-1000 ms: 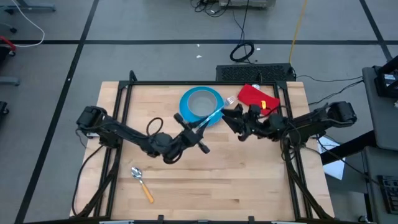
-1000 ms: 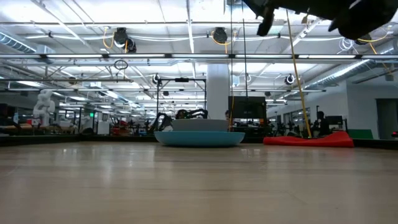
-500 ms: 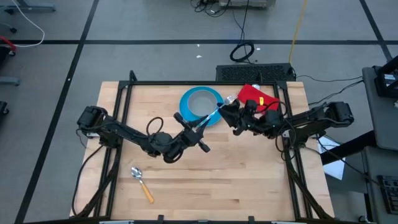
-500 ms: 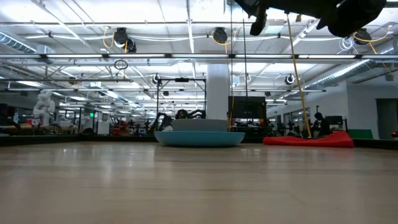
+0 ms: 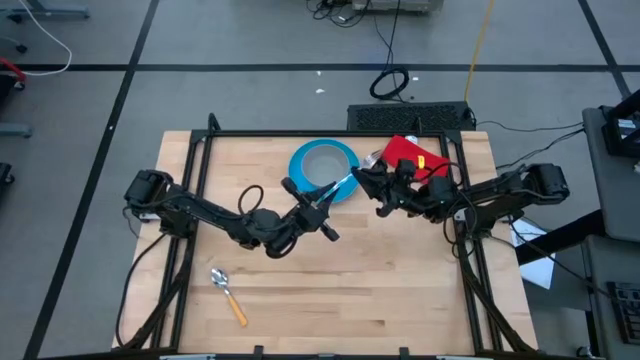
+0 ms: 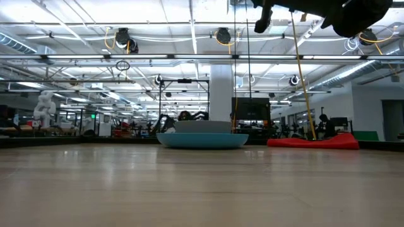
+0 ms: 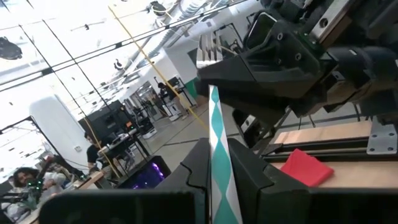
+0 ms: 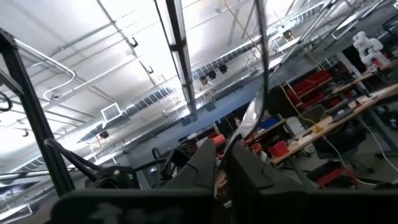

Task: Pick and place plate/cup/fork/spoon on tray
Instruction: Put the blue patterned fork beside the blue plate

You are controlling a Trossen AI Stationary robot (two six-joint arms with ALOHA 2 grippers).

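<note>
My right jaws: my right gripper (image 5: 362,178) is shut tight on the pointy end of the fork (image 5: 343,185).
My left jaws: my left gripper (image 5: 322,198) is almost closed, and it pinches the other end of the fork (image 7: 216,143).
What changed: a second ago my right jaws were about half open and sat a bit off toward 4 o'clock from the fork tip. Now they have slid in and snapped shut on it. My left jaws did not move at all.
What stayed: the plate, the cup and the spoon lie just where they were.
Fork, where: it is up in the air between my two grippers, over the 4 o'clock edge of the plate (image 5: 301,155). It slants, with its prongs toward 2 o'clock.
Fork, looks: thin and shiny. From above it looks light blue. In my right wrist view it is a bright silver strip (image 8: 250,118).
Plate: round and bright blue, on the table (image 5: 400,290) toward 12 o'clock from the middle.
Cup: pale grey, sitting in the plate (image 5: 322,170).
Spoon: flat on the wood at 7 o'clock (image 5: 228,295), orange handle, well apart from the rest.
Red cloth: at 1 o'clock (image 5: 410,152), just beside my right gripper.
</note>
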